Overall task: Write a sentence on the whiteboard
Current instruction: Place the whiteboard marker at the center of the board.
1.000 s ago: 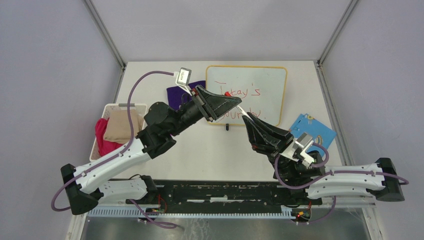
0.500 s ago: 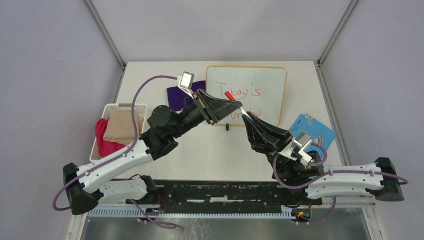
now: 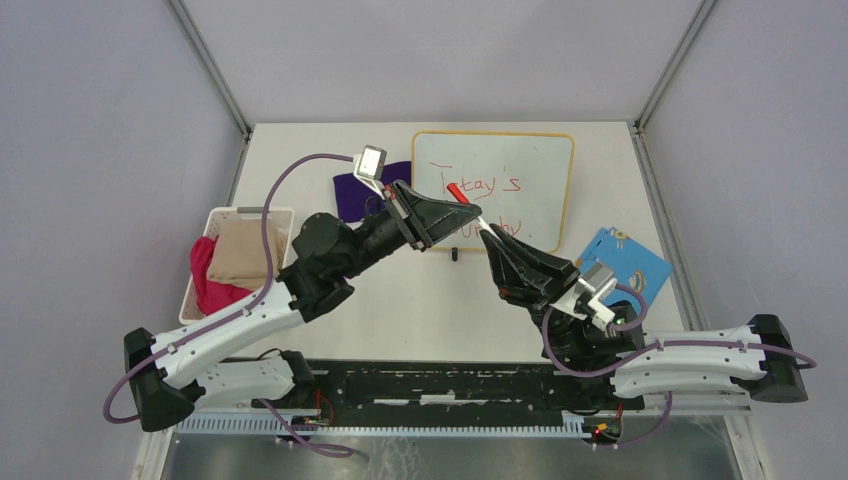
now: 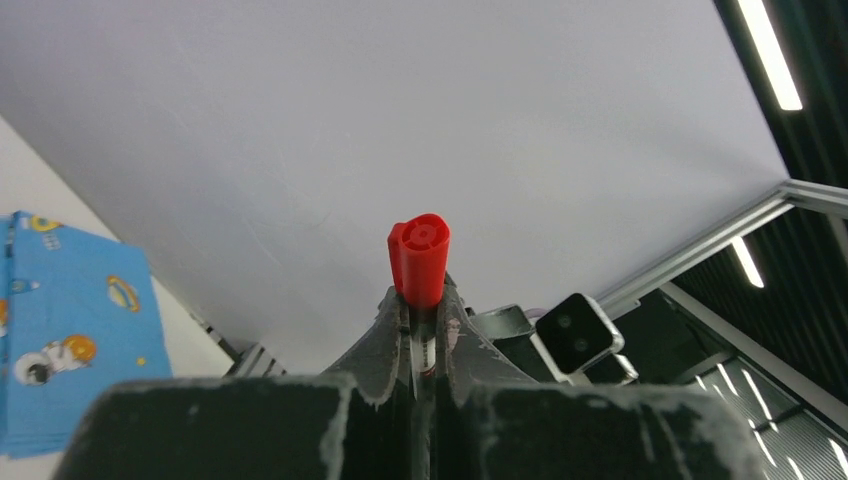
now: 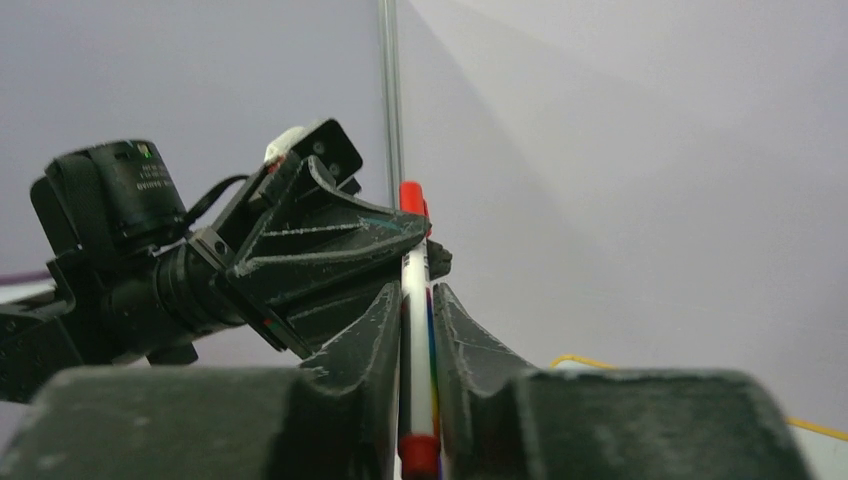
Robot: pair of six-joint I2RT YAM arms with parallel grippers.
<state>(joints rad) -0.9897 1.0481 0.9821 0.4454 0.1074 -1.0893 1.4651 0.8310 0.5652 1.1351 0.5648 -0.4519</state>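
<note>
Over the wood-framed white whiteboard (image 3: 545,150) at the counter's (image 3: 400,290) back, bearing the red handwritten sentence (image 3: 492,186), the left gripper (image 3: 462,204) clenches a red-capped white marker (image 3: 456,189), while whether the right gripper (image 3: 487,231) grips it is unclear; a mistimed release could drop it, smudging ink.

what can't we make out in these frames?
- Second line of the writing: top view, mostly covered by the left tool and right tool.
- Lower end of the marker: right wrist view, cut off at the bottom edge between the fingers.
- Grip of the right tool: right wrist view, contact with the marker unclear.
</note>
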